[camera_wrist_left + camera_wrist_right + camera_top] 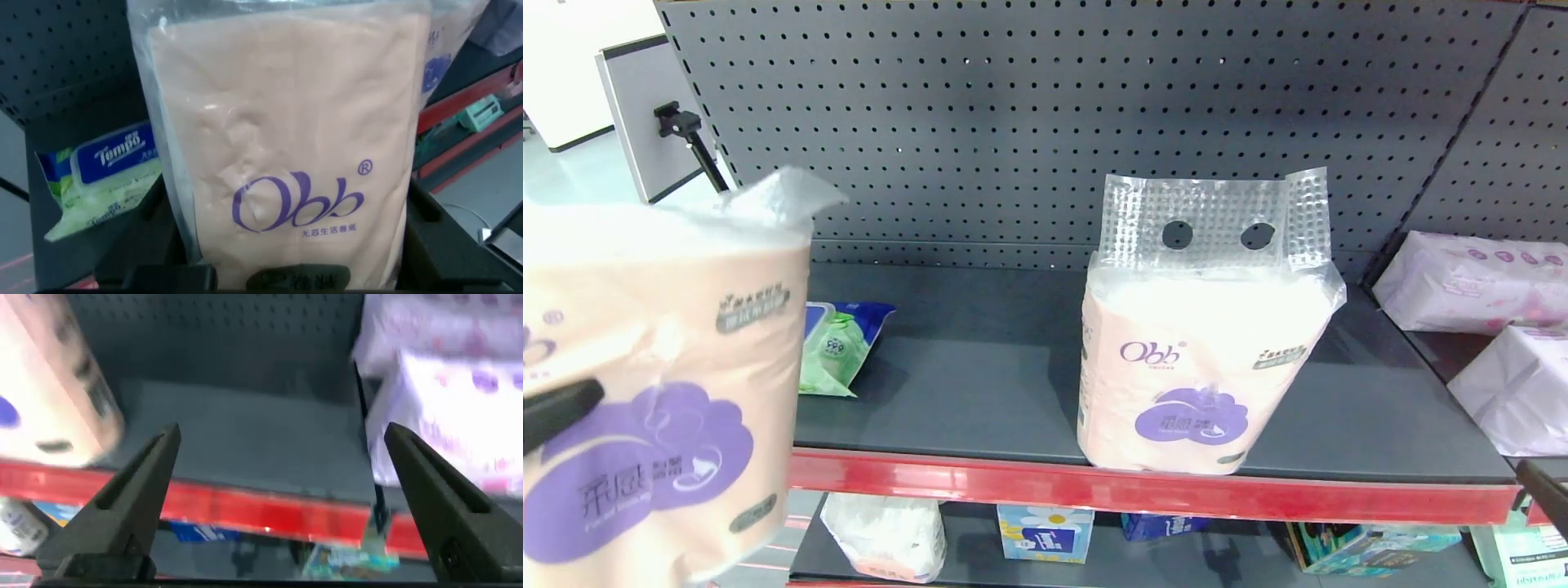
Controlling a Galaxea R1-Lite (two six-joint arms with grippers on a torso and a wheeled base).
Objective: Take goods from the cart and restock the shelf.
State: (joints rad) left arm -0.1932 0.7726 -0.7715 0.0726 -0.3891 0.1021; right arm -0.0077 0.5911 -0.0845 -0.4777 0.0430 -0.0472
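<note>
The left gripper (286,237) is clamped on a pack of toilet rolls (645,384), a finger on each side, and holds it upright, close in, off the left end of the shelf (980,367). So this pack is out of the cart but not yet on the board. One matching pack (1201,367) already stands at the shelf's front, right of the middle, its plastic handle flap pointing up. That looks like one placed and one in hand, and how many remain I can't tell.

The right gripper (282,433) hangs with its fingers spread wide and nothing between them, low by the right end of the red shelf edge (1143,490).

A green and blue pack of wipes (837,347) lies at the shelf's left end, nearest the carried pack, and could get knocked. Bare board runs between the wipes and the standing pack, the obvious slot. Pink packs (1470,282) fill the neighbouring bay on the right, and small boxes (1045,531) sit on the shelf below.
</note>
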